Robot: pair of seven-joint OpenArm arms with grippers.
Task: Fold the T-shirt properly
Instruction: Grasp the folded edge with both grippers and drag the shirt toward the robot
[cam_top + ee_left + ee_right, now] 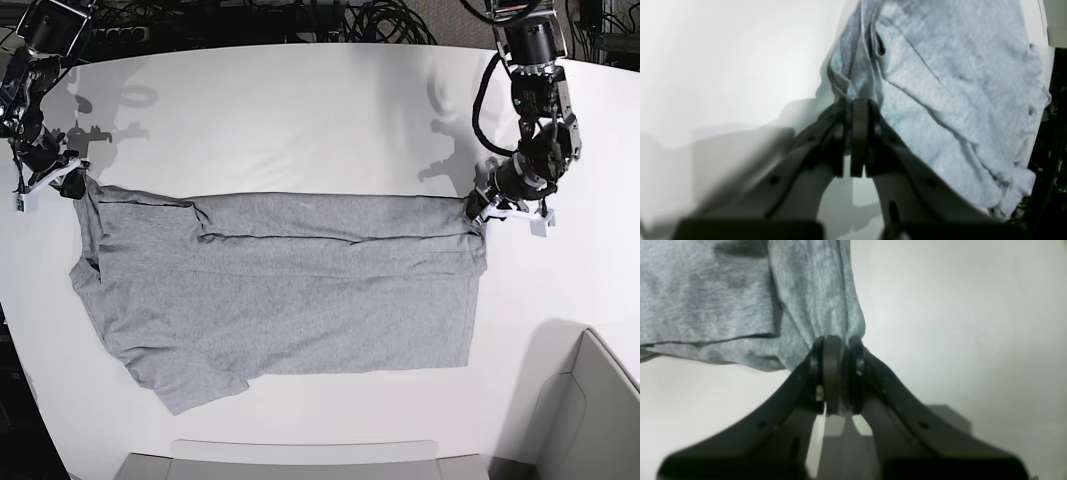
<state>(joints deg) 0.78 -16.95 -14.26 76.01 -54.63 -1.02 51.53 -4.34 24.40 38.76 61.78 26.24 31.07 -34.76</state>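
A: The T-shirt (pixel 290 290) lies flat on the white table (pixel 300 110), its far edge already folded over. The left gripper (pixel 855 100) is closed on one far corner, the right gripper (pixel 836 340) is closed on the other.

B: The arms should probably lift both corners together, level, and keep the cloth taut so that the fold comes straight.

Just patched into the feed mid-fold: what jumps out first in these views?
The grey T-shirt dominates, spread across the middle of the white table with its far edge already folded over into a long band. Each end of that band is pinched: the left gripper is shut on the end at the base view's right, and the right gripper on the end at its left, both a little above the table.
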